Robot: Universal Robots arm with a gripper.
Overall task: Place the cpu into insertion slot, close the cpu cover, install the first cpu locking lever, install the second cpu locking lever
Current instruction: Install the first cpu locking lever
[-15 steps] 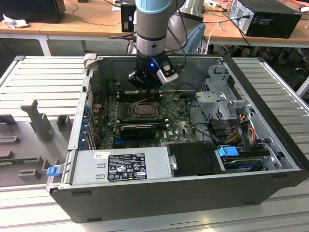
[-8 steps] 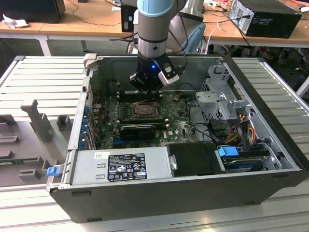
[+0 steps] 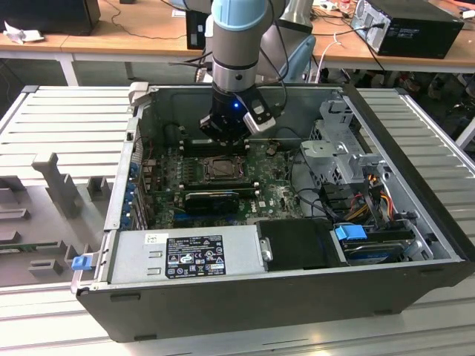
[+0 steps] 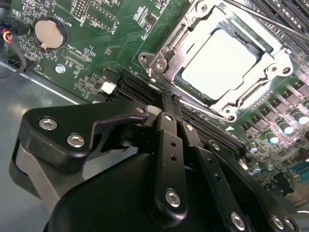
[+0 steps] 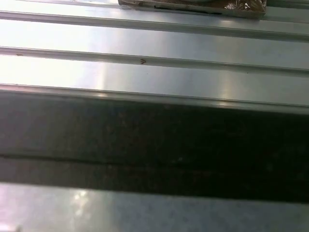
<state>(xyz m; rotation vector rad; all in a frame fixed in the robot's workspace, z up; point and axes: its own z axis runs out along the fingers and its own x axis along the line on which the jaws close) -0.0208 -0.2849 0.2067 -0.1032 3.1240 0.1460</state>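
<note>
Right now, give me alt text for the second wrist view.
The cpu sits in its socket with the cpu cover down around it, on a green circuit board. The black hand, fingers together, is just beside the socket.

Exterior view: high, angled down into the open computer case [image 3: 297,245]. Second wrist view: close above the green board [image 4: 96,53], looking past the gripper [image 4: 170,99]; both views share the cpu cover [image 4: 217,63]. First wrist view: close on ribbed metal [image 5: 154,43].
</note>
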